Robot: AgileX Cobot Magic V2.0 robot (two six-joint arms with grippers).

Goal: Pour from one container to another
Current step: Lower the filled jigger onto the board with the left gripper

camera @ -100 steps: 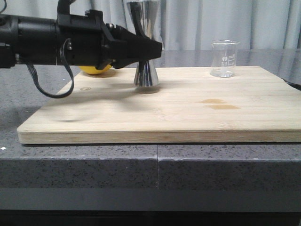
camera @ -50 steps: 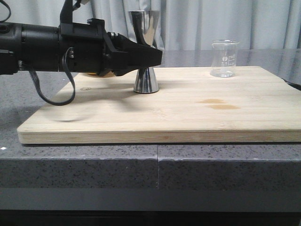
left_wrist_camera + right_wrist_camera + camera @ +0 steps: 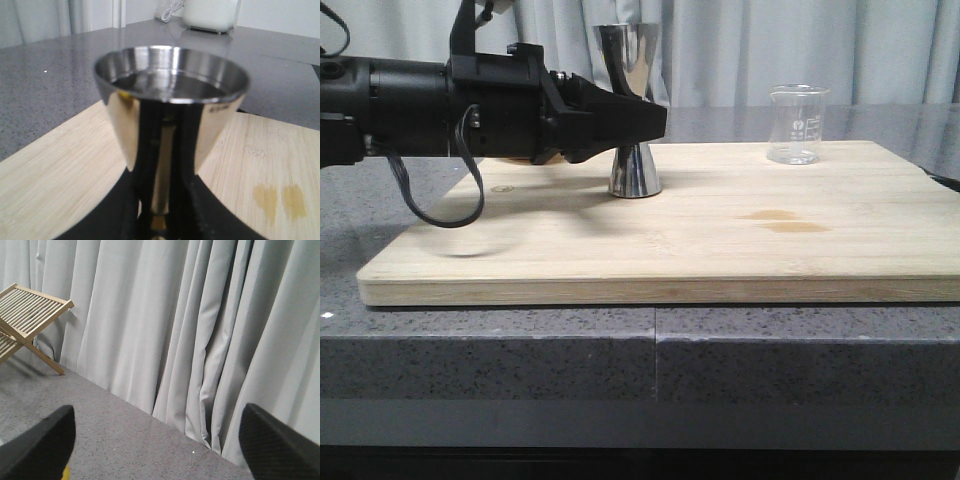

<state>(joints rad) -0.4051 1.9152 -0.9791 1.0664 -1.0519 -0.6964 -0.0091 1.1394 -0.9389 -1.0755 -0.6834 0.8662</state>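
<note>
The steel jigger (image 3: 634, 168) stands upright on the wooden board (image 3: 670, 240), left of centre and toward the back. My left gripper (image 3: 656, 117) reaches in from the left and is shut on its narrow waist. In the left wrist view the jigger (image 3: 170, 100) fills the middle, with the left gripper (image 3: 160, 220) and its black fingers pressed against both sides of the waist. The clear glass beaker (image 3: 797, 125) stands alone at the board's back right, far from both grippers. My right gripper (image 3: 157, 440) is open, holds nothing and faces the curtain.
Two amber stains (image 3: 785, 220) mark the board right of centre. A sliver of a yellow object (image 3: 546, 157) shows behind the left gripper. The board lies on a grey stone counter (image 3: 650, 350). A slatted wooden rack (image 3: 25, 315) stands by the curtain.
The jigger, held by my left gripper, has come down a little; its base now rests on the board. The beaker has not moved.
</note>
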